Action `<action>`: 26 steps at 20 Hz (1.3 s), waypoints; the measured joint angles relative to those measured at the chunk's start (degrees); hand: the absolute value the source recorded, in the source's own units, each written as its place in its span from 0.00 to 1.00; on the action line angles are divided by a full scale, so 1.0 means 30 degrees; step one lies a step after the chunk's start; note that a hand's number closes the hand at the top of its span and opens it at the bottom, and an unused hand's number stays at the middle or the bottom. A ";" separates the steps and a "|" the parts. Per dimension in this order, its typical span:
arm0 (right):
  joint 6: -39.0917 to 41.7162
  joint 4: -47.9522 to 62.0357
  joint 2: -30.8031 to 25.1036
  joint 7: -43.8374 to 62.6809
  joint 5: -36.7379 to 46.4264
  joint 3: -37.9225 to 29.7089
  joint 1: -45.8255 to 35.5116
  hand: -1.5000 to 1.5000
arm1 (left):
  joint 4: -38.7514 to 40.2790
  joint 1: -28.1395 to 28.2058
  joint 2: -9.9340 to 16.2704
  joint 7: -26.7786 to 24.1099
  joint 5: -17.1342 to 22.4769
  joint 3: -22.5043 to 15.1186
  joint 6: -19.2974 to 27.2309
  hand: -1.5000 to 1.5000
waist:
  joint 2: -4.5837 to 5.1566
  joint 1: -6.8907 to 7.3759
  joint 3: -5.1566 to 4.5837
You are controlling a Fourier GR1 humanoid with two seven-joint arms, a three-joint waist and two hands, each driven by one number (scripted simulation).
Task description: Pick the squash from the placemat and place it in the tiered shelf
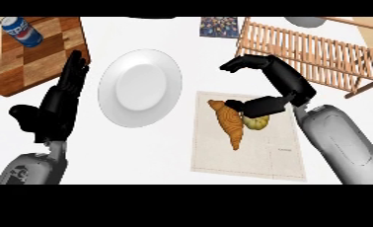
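Croissant (228, 122) touching squash (256, 122) on placemat (251, 157)

White worktop (182, 157) and its load
Plate (140, 88) centre-left, placemat (251, 152) near right, wooden board (36, 58) far left, tiered shelf (310, 53) (slatted) far right.

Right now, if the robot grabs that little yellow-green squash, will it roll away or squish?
The squash looks rounded, so a nudge would probably roll it across the flat placemat. It looks small beside the right hand, so it is likely light. Whether it squishes cannot be told.
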 measured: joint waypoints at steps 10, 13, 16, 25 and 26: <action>0.9418 0.0915 -0.1468 0.0337 -0.2606 0.1097 -0.4172 0.00 | -0.0853 0.0945 -0.0085 0.0811 0.0175 0.0460 0.0347 0.50 | -0.0215 -0.0829 0.0029; 1.1238 -0.0148 -0.2544 0.0882 -0.1593 0.2010 -0.5377 0.00 | -0.0897 0.1088 -0.0161 0.0895 0.0151 0.0549 0.0456 0.50 | -0.0289 -0.1032 0.0020; 1.2055 -0.1815 -0.3115 0.1602 0.0060 0.3056 -0.6501 0.00 | -0.0704 0.1166 -0.0264 0.0771 -0.0012 0.0558 0.0556 0.50 | -0.0346 -0.1236 0.0017; 1.1576 -0.6607 -0.3421 0.4792 0.6933 0.6550 -0.7031 0.00 | -0.1106 0.1725 -0.0120 0.0781 0.0215 0.1082 0.0275 0.50 | -0.0368 -0.1425 0.0030; 1.1537 -0.7141 -0.3378 0.5269 0.7448 0.6813 -0.6641 0.00 | -0.1107 0.1643 -0.0135 0.0847 0.0235 0.1166 0.0241 0.50 | -0.0361 -0.1464 0.0029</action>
